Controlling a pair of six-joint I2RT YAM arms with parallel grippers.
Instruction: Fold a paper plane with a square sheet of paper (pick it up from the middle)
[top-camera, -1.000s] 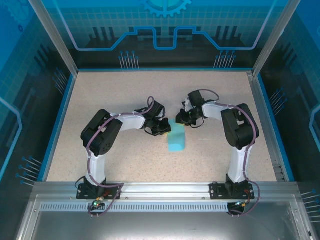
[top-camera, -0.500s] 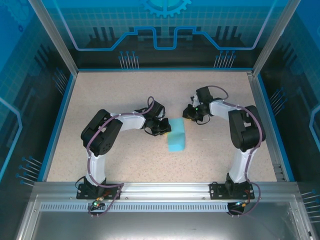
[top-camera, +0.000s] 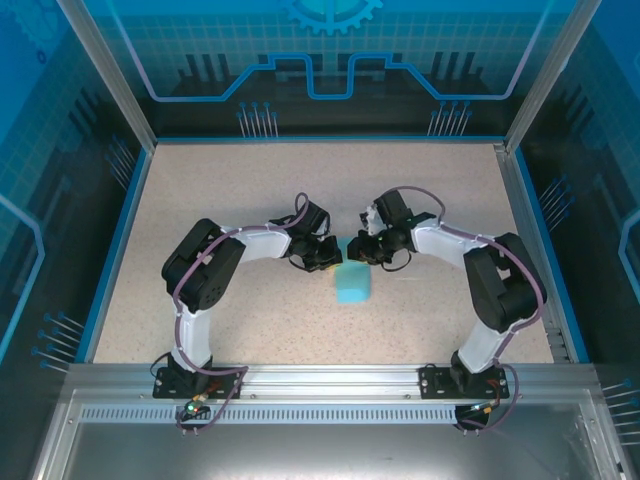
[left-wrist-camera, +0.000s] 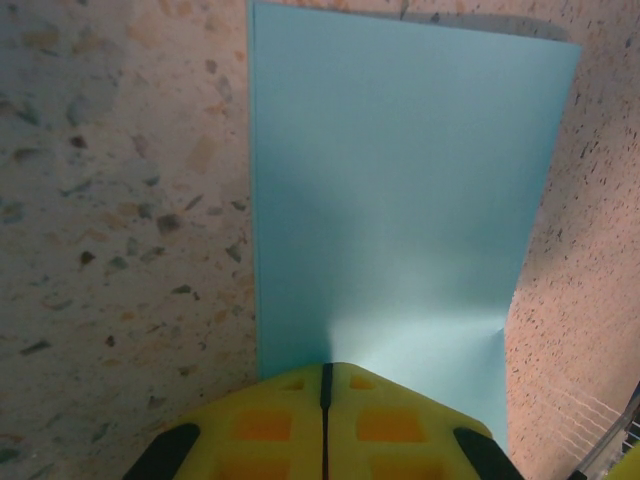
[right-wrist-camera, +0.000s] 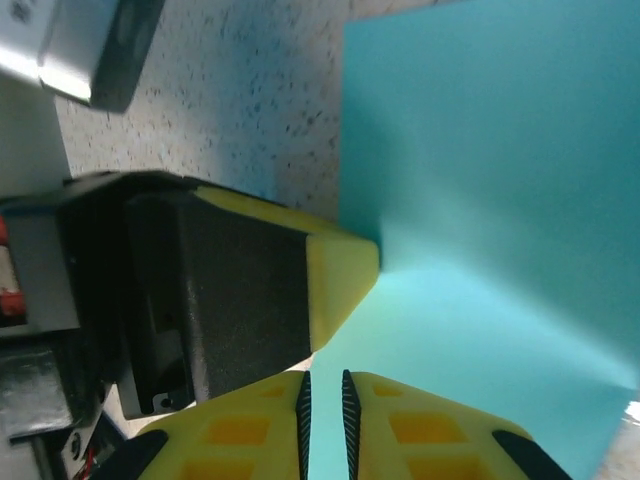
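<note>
I see the paper (top-camera: 352, 284) at the middle of the table (top-camera: 250, 190), folded to a rectangle, its far edge pinched by my closed left end effector (left-wrist-camera: 324, 400); the nose and wing folds remain.

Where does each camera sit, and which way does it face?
Top external: above, behind the bases, looking down at the table; left arm, right arm, left gripper, right gripper show.
Left wrist: on the left arm, looking along its yellow fingers at the sheet.
Right wrist: on the right arm, facing the sheet; own fingers plus a left fingertip show.
Shared: all see the sheet.
</note>
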